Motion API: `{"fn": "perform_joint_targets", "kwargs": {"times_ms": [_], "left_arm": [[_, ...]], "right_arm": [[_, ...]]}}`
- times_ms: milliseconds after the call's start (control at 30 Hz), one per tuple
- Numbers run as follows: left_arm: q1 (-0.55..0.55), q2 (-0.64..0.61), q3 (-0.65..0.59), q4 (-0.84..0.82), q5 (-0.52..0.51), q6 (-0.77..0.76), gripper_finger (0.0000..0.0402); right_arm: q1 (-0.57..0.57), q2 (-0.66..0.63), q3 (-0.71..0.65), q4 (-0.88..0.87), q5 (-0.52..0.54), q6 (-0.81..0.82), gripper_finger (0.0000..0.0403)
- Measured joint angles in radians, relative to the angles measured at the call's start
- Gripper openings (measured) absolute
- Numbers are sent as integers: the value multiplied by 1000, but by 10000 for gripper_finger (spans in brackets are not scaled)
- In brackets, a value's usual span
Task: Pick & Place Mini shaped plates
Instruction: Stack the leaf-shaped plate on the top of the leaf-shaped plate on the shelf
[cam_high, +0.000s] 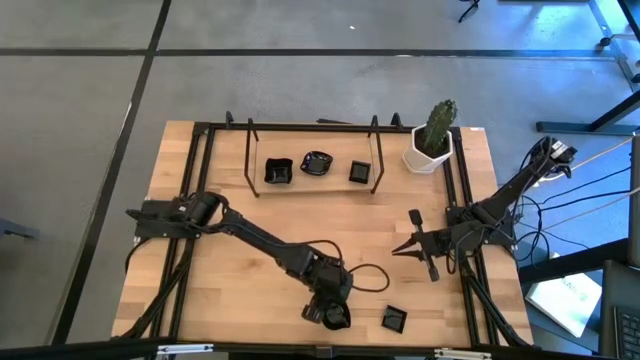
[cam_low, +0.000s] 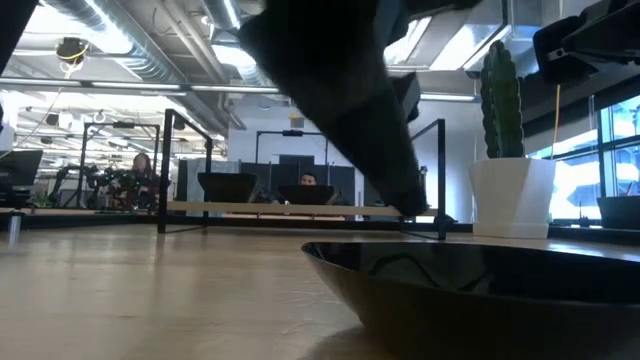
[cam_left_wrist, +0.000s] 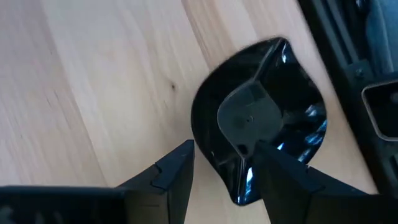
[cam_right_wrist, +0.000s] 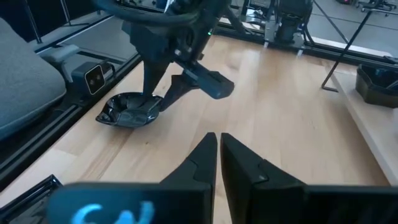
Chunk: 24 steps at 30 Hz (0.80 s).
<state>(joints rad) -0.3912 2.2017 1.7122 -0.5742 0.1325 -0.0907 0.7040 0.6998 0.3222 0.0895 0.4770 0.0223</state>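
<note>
Pale wood table (cam_high: 250, 270), black frame around its edges. Left gripper (cam_left_wrist: 221, 171) low at the near edge, fingers partly open and straddling the rim of a glossy black leaf-shaped dish (cam_left_wrist: 261, 118): one finger (cam_left_wrist: 177, 174) outside on bare wood, the other over the dish's inner slope. The dish lies flat on the wood, not lifted; no clamp on it visible. A small square black dish (cam_high: 394, 319) sits just beside, nearer the right. Three more black dishes sit in a row on a raised shelf (cam_high: 335, 186) at the far side: square (cam_high: 278, 171), wavy-rimmed (cam_high: 316, 162), square (cam_high: 359, 171). White pot with cactus (cam_high: 432, 140) at the far right corner. Right gripper (cam_high: 412, 247) waits near the right edge, fingers closed together, holding nothing.
</note>
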Motion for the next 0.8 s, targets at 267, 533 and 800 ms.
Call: {"fn": "perform_joint_targets", "kwargs": {"times_ms": [267, 533, 800], "left_arm": [[16, -2, 1, -2, 20, -72, 159], [13, -2, 1, 3, 20, -73, 159], [12, -2, 1, 42, -5, -110, 159]], "right_arm": [[0, 0, 0, 7, 0, -2, 24], [0, 0, 0, 7, 0, -1, 24], [0, 0, 0, 10, 0, 12, 24]]}}
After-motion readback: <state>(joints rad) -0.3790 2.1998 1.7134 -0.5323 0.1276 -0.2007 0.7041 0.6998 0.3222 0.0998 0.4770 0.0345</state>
